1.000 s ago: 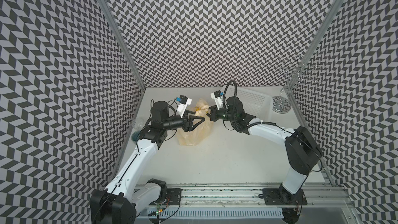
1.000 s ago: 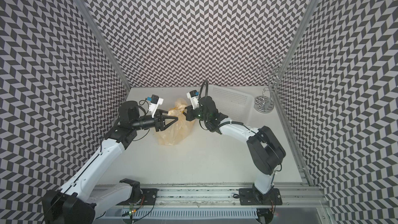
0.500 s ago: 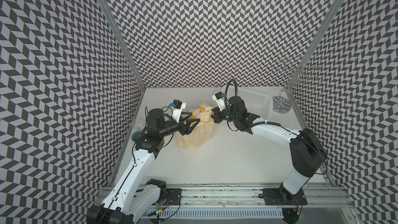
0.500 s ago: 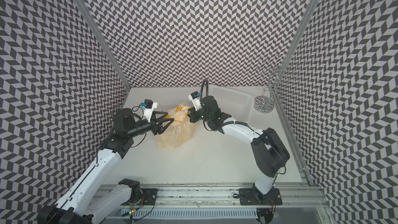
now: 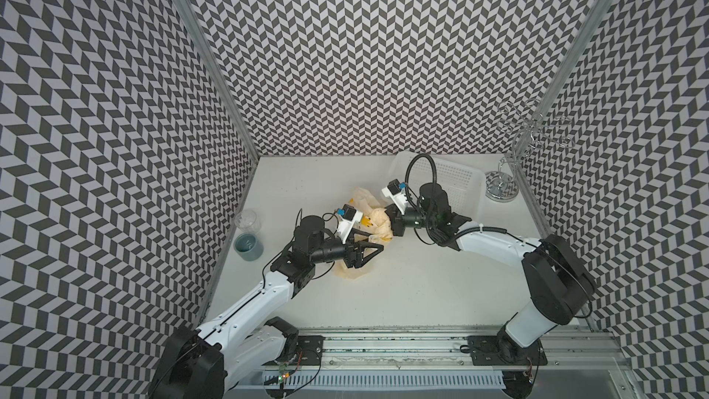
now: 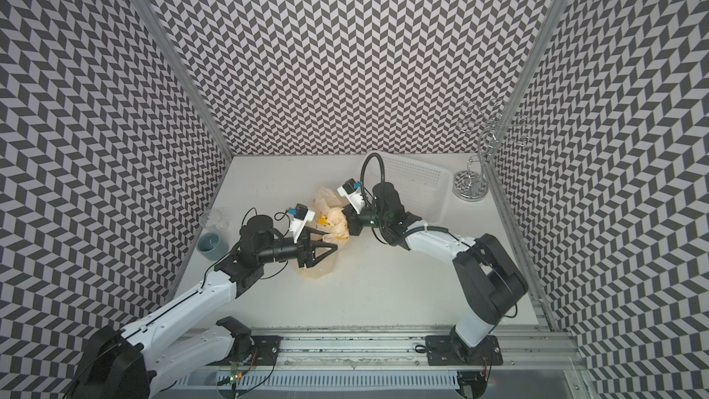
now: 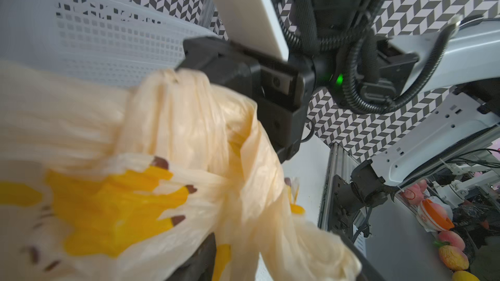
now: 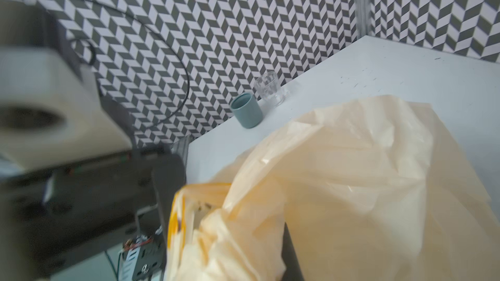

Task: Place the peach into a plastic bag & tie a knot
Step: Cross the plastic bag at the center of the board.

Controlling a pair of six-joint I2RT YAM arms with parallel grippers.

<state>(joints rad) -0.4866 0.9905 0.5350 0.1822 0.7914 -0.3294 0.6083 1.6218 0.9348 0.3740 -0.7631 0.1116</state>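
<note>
- While the right tool point(image 5: 391, 220) is pinching the bunched handle strips point(image 5: 378, 218) with its jaws together, the plastic bag point(image 5: 355, 268) is lying on the desk point(image 5: 383, 301) near the middle, between the two arms.
- Its body is sagging low on the surface below the strips, and the strips are rising toward the right tool.
- Just above the bag's body, the left tool point(image 5: 378, 250) is hovering with its jaws apart. In the left wrist view some loose film is passing between its fingers point(image 7: 201, 262), but they are clamping nothing.
- No peach is showing on the desk in any view, so I cannot tell if it is sitting inside the bag.
- From the creases and the translucent film, I am judging the bag as very light, very soft and rather slippery. It is keeping no shape of its own and is probably following any pull, sliding over the desk.
- For a grip, I am thinking the best place is a gathered strip close to the twisted part, where many layers are bunching together. The flat printed wall is giving only a thin, smooth layer.
- A hard pull is risking stretched or torn film, so a slow and even tension is looking safer.
</note>
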